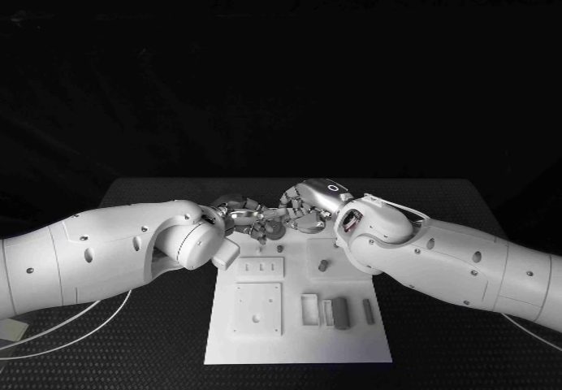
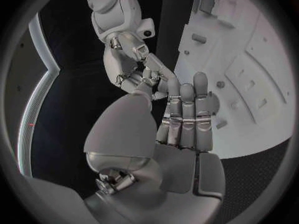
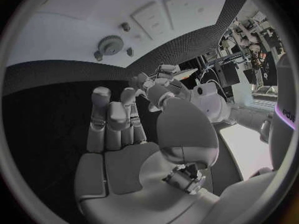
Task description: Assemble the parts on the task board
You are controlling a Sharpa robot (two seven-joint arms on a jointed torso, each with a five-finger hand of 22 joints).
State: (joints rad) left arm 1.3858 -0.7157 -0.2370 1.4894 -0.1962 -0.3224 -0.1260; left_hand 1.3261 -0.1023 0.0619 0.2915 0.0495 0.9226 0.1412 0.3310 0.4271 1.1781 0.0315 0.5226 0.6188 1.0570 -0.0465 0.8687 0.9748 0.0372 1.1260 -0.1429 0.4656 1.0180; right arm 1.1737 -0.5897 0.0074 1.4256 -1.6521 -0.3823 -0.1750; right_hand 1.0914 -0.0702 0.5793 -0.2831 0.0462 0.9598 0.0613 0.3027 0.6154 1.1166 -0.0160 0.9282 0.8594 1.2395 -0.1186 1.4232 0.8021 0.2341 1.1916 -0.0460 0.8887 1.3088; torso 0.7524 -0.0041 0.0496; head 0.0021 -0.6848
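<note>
While both hands meet over the board's [image 1: 299, 341] far edge, their fingers nearly touching, I cannot tell whether either pinches a part. The left hand [image 1: 240, 213] has its fingers straight and pressed together in its wrist view; the right hand [image 1: 307, 203] has fingers slightly curled, nothing visible in the palm. Grey parts [image 1: 339, 312] lie in the board's near right section, one peg [image 1: 322, 264] stands mid-board, and a gear [image 3: 108, 46] sits near the far edge. If a piece is passing between hands, one should probably firm its grip before the other lets go, low over the desk [image 1: 456, 195].
</note>
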